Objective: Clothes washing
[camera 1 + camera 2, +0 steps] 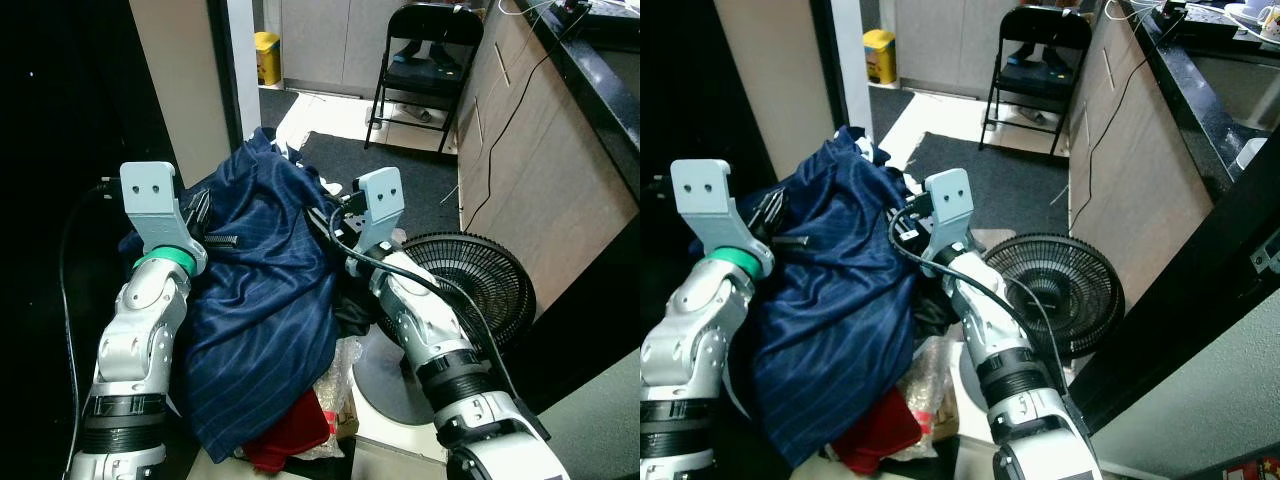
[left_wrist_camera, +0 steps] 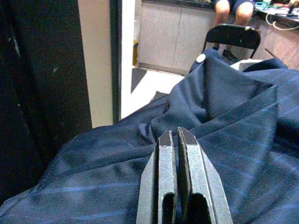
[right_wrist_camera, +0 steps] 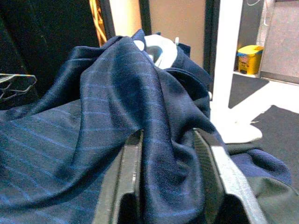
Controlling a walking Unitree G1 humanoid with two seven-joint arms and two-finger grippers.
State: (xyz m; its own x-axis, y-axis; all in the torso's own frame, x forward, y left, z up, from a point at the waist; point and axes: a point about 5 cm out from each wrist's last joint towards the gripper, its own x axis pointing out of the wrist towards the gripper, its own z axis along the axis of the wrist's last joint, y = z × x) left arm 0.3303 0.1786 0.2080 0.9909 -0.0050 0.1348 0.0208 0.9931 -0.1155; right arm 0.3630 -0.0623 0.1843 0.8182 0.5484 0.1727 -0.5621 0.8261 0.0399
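A large navy pinstriped garment is lying heaped in the centre of the head views, draping down toward the lower middle of the frame between the two silver arms. The left gripper is sitting against the cloth at the left-centre of the left eye view, and in its wrist view its fingers are pressing flat together with only a thin slit between them, resting on top of the fabric rather than holding a fold of it. The right gripper is pushing into the right side of the heap, just right of centre, and its fingers are standing apart with a thick fold of the navy cloth bunched between them (whether they are squeezing it hard is not clear, but the fabric is touching both). Beneath the navy garment, at the bottom centre, a red cloth is poking out beside some crumpled pale plastic. A black floor fan is lying tilted just right of the right arm, in the right-centre of the frame. In the upper middle, a black folding chair is standing on the pale floor, and a yellow bin is sitting in the upper left beside a doorway.
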